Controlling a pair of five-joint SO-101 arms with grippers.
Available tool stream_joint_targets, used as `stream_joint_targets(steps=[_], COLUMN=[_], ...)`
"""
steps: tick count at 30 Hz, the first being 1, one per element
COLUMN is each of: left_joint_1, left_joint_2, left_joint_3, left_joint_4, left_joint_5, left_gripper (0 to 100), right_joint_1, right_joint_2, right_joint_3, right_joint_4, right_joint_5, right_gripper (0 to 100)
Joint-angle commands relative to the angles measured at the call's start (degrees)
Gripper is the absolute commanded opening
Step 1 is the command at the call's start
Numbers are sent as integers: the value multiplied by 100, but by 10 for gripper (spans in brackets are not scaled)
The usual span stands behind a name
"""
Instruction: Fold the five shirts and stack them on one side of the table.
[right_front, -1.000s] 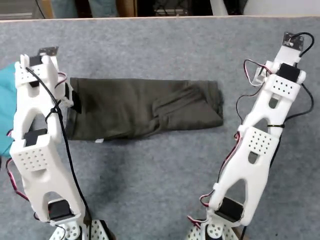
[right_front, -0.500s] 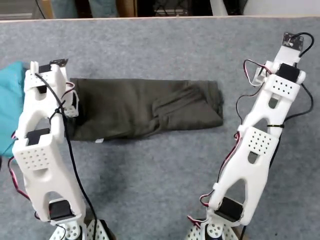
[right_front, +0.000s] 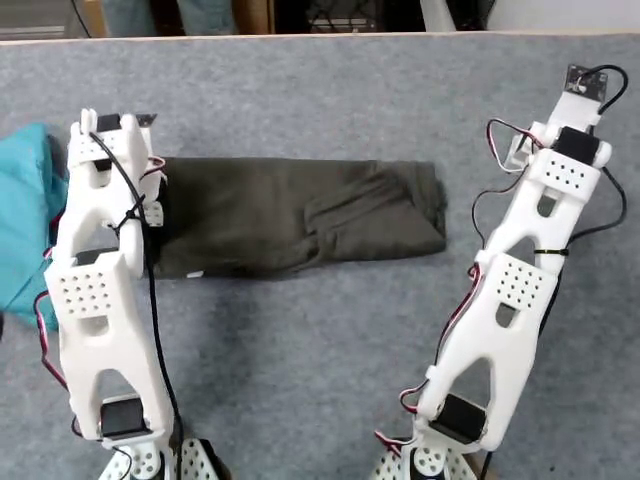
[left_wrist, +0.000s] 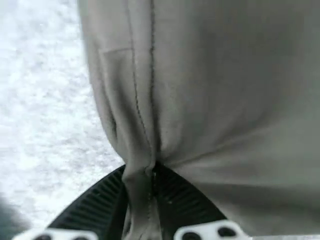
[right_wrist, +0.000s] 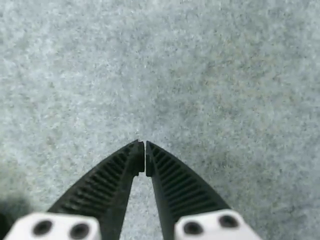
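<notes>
Beside the left tool (left_wrist: 152, 174), pinched on the olive shirt (right_front: 300, 215): teal shirt (right_front: 25, 230) on grey counter (right_front: 300, 350); right tool (right_wrist: 145, 156) closed, empty.

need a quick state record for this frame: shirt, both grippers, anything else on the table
olive shirt: folded into a long band, flat on the grey table
left gripper: shut on one end of the olive shirt, fabric pinched between the fingers
right gripper: shut, empty, over bare table surface
teal cloth: bunched at the table's edge beside the left arm
</notes>
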Motion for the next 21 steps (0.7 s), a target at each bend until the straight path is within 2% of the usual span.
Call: stream_joint_targets(steps=[1, 9, 16, 21], left_joint_1=[-40, -119, -655, -602], left_joint_2=[-88, -88, -88, -97], left_joint_3=[-884, -1218, -1218, -1218], left_joint_4=[299, 299, 299, 299], left_joint_5=[-26, -53, -62, -35], left_gripper=[29, 29, 29, 29], right_joint_1=[220, 1257, 1363, 1354], right_joint_2=[-92, -92, -92, -84], right_joint_3=[-295, -286, -286, -286], right_joint_4=[-281, -1178, -1240, -1310], right_joint_5=[35, -281, -448, -457], right_gripper=[15, 15, 15, 15])
